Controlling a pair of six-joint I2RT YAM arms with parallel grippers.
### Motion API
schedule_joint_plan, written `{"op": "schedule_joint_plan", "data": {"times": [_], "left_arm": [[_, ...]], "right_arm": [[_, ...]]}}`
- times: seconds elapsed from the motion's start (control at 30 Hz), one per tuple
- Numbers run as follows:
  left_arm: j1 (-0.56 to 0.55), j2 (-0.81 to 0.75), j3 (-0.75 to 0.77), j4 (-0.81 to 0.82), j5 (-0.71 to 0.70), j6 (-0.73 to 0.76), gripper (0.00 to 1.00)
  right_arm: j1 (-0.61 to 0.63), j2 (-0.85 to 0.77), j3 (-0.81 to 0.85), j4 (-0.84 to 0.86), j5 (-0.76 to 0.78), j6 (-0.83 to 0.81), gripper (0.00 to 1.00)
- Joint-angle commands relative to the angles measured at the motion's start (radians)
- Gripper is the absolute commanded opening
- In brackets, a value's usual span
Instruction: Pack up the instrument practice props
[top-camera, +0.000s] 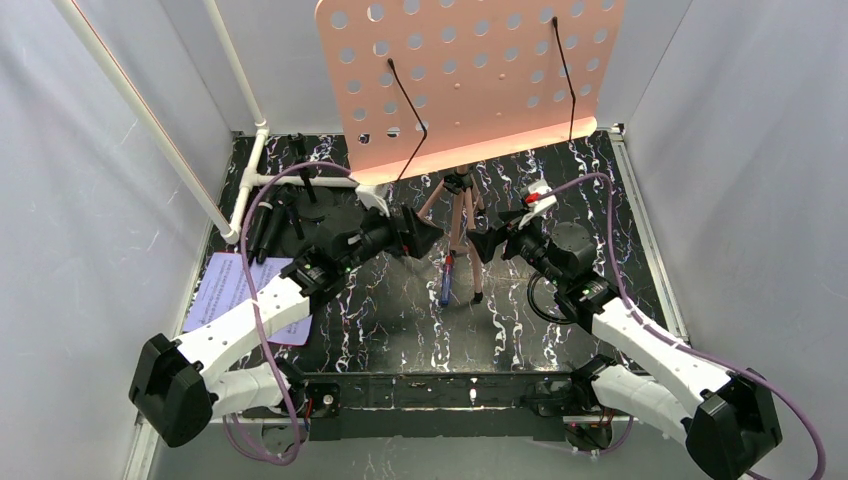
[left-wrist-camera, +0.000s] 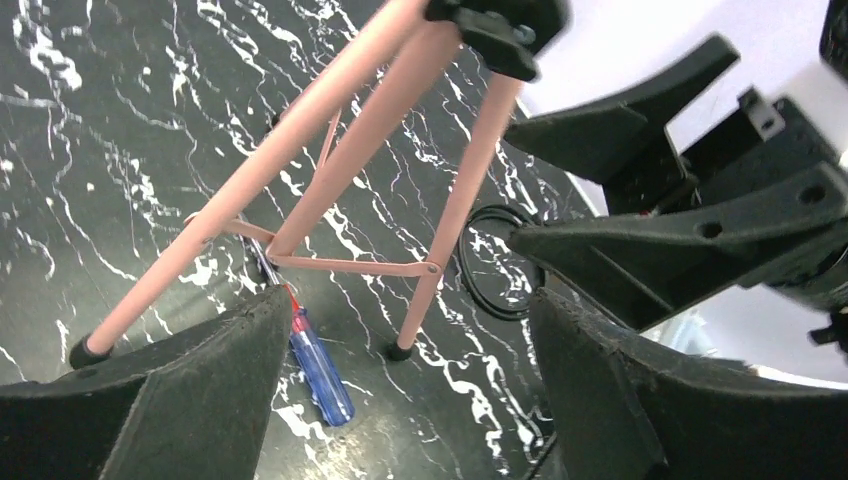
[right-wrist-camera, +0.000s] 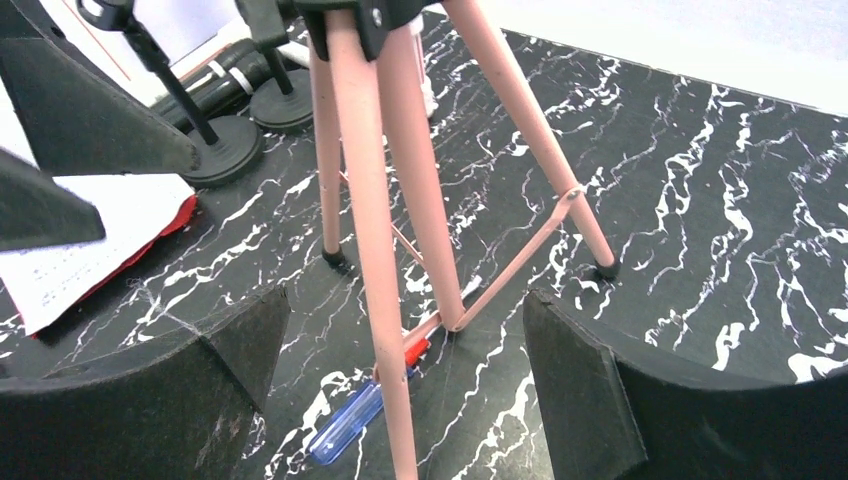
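Observation:
The pink hole-punched sheet-music rack (top-camera: 470, 70) stands upright at the back on its tripod legs (top-camera: 460, 215). My left gripper (top-camera: 428, 238) is just left of the legs and my right gripper (top-camera: 482, 245) just right of them. Both face the tripod, open and holding nothing. In the left wrist view the legs (left-wrist-camera: 330, 170) rise ahead of the open left gripper (left-wrist-camera: 405, 300). The right wrist view shows a leg (right-wrist-camera: 375, 230) close before the open right gripper (right-wrist-camera: 405, 300). Two black microphones (top-camera: 285, 215) stand at the left. Red and white music sheets (top-camera: 235, 290) lie under my left arm.
A blue-handled screwdriver (top-camera: 446, 285) lies on the black marbled mat (top-camera: 560, 330) under the tripod. A white pipe frame (top-camera: 250, 160) runs along the left back. A black cable ring (top-camera: 545, 300) lies by my right arm. White walls enclose the table.

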Motion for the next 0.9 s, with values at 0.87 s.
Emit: {"op": "schedule_joint_plan", "data": {"times": [0.87], "left_arm": [[-0.310,0.233,-0.087,0.798,-0.483,1.349,0.79]], "right_arm": [[-0.032,0.129,-0.090,0.318,-0.150,-0.028,0.84]]}}
